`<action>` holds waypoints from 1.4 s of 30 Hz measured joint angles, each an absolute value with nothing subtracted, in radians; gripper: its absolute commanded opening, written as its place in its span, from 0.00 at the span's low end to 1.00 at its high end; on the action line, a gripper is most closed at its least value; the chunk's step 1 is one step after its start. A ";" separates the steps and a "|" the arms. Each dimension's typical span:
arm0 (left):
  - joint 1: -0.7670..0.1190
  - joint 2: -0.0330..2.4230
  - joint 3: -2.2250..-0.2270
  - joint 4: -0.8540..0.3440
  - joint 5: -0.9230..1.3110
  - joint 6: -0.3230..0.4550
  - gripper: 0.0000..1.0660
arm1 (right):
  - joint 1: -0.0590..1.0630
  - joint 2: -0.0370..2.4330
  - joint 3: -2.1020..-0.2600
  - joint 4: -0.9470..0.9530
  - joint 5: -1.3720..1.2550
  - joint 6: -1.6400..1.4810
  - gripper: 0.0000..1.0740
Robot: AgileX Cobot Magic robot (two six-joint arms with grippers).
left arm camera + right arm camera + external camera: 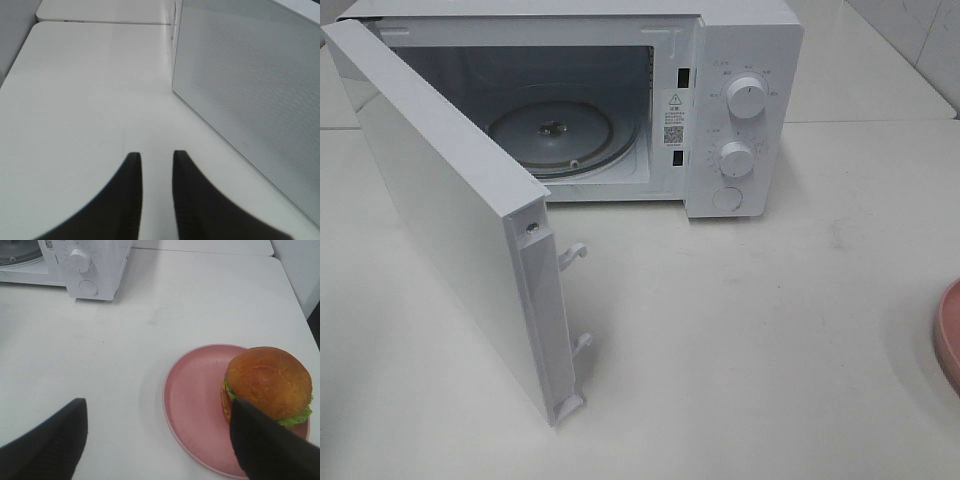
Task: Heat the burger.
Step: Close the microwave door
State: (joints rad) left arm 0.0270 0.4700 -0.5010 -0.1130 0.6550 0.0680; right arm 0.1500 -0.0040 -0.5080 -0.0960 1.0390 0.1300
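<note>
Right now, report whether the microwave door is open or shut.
Open. The microwave door is swung wide to the left, exposing the cavity and its bare glass turntable; the burger sits outside on the pink plate.

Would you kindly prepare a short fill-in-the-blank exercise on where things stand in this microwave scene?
1. The microwave door stands ____.
2. The burger sits on a ____ plate.
3. On the glass turntable inside the microwave there is ____.
4. The right gripper has its jaws wide ____, with nothing between them.

Missing words: open; pink; nothing; open
</note>
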 measured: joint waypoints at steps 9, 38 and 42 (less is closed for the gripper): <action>0.027 0.653 -0.364 -0.221 0.224 0.158 0.00 | 0.150 -0.004 -0.508 -0.096 1.039 0.130 0.70; -0.039 1.332 -0.222 0.164 -0.807 -0.121 0.00 | 0.150 -0.004 -0.508 -0.096 1.039 0.130 0.70; -0.069 1.407 -0.255 0.223 -0.844 -0.152 0.00 | 0.150 -0.004 -0.508 -0.096 1.039 0.130 0.70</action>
State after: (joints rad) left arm -0.0690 1.4070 -0.2550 0.2230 -0.8440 -0.1520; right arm 0.1500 -0.0040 -0.5080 -0.0960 1.0390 0.1300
